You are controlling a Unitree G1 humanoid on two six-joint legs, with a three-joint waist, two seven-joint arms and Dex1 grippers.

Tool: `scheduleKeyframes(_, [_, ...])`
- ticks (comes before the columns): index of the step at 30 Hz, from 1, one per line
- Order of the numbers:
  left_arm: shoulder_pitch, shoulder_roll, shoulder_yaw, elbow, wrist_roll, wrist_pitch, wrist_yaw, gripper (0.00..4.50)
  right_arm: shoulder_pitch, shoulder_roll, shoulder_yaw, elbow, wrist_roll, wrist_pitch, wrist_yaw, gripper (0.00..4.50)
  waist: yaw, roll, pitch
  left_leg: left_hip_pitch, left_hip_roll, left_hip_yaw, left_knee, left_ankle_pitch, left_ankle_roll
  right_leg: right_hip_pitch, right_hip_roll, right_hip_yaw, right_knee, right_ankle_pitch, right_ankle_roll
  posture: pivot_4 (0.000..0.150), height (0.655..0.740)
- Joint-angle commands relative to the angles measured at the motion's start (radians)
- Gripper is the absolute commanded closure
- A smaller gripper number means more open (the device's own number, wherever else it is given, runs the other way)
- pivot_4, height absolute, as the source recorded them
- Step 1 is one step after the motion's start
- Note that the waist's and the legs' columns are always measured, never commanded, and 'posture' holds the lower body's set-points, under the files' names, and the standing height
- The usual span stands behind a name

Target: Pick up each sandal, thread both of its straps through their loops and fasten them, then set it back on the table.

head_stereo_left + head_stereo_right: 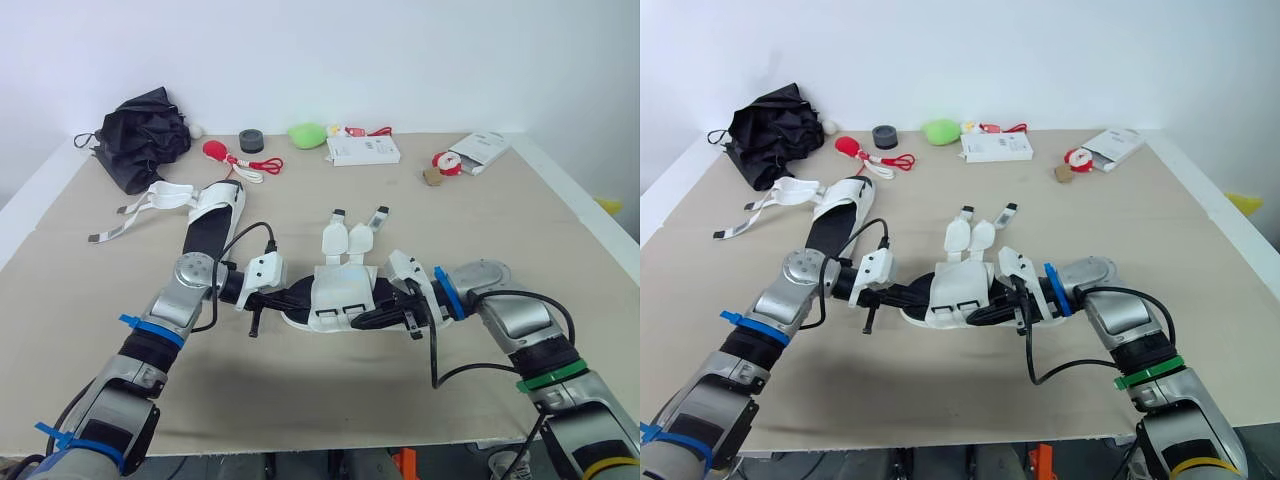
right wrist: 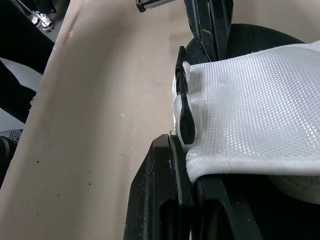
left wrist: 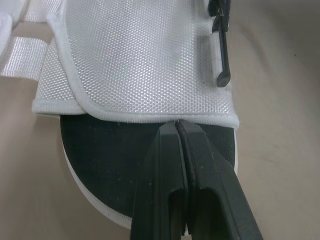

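A sandal (image 1: 340, 292) with a black sole and white mesh upper lies across the middle of the table, between both grippers. Its two strap ends (image 1: 348, 236) stick out loose toward the far side. My left gripper (image 1: 288, 298) is shut on the sandal's left end, its fingertips (image 3: 170, 131) meeting at the edge of the white upper over the black sole. My right gripper (image 1: 368, 318) is shut on the white fabric (image 2: 250, 120) at the other end, beside the black loops (image 2: 186, 112). A second sandal (image 1: 214, 218) lies at the far left with straps (image 1: 148, 206) spread open.
A black folded umbrella (image 1: 146, 130) sits at the back left. Along the back edge lie a red-and-white cord toy (image 1: 240, 160), a black roll (image 1: 251, 141), a green object (image 1: 306, 134), a white box (image 1: 362, 150) and a white packet (image 1: 478, 150). The table's front edge (image 1: 330, 438) is near.
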Motion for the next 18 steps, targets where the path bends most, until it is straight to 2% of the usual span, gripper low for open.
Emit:
scheduleKeyframes(1, [0.038, 0.043, -0.07, 0.026, 0.068, -0.009, -0.052, 4.44, 0.007, -0.016, -0.013, -0.014, 0.001, 0.004, 0.006, 4.5, 0.0, 0.0, 0.0, 0.0, 0.0, 0.0, -0.001, 0.0, 0.0, 0.0, 0.0, 0.0, 0.0, -0.001, -0.001, 0.15, 0.74])
scheduleKeyframes(5, [0.03, 0.058, -0.086, 0.053, 0.088, -0.072, -0.062, 4.44, 0.003, -0.013, -0.038, -0.005, 0.016, 0.023, -0.012, 4.5, 0.0, 0.0, -0.001, 0.0, 0.0, 0.0, -0.002, -0.003, 0.0, 0.0, 0.001, 0.0, 0.0, 0.0, 0.0, 0.15, 0.74])
scheduleKeyframes(9, [0.015, 0.049, -0.082, 0.097, 0.09, -0.099, -0.057, 4.5, 0.014, -0.042, -0.05, -0.015, 0.028, 0.034, 0.001, 2.86, 0.0, 0.0, -0.001, 0.0, 0.0, 0.0, -0.002, -0.003, 0.0, -0.001, 0.001, 0.0, 0.0, -0.001, 0.0, 0.15, 0.74])
scheduleKeyframes(15, [0.011, 0.031, -0.086, 0.112, 0.084, -0.106, -0.048, 4.5, 0.044, -0.095, -0.084, -0.047, 0.043, 0.045, 0.004, 0.03, 0.0, 0.0, -0.002, 0.002, 0.001, 0.0, -0.001, -0.003, 0.0, 0.0, 0.001, 0.0, 0.0, -0.002, -0.002, 0.15, 0.74])
scheduleKeyframes(18, [0.018, 0.023, -0.087, 0.106, 0.082, -0.103, -0.039, 4.5, 0.072, -0.147, -0.159, -0.072, 0.087, 0.076, 0.002, 0.03, 0.001, 0.0, -0.002, 0.002, 0.001, 0.0, -0.001, -0.003, 0.0, 0.001, 0.001, -0.001, 0.0, -0.002, -0.002, 0.15, 0.74])
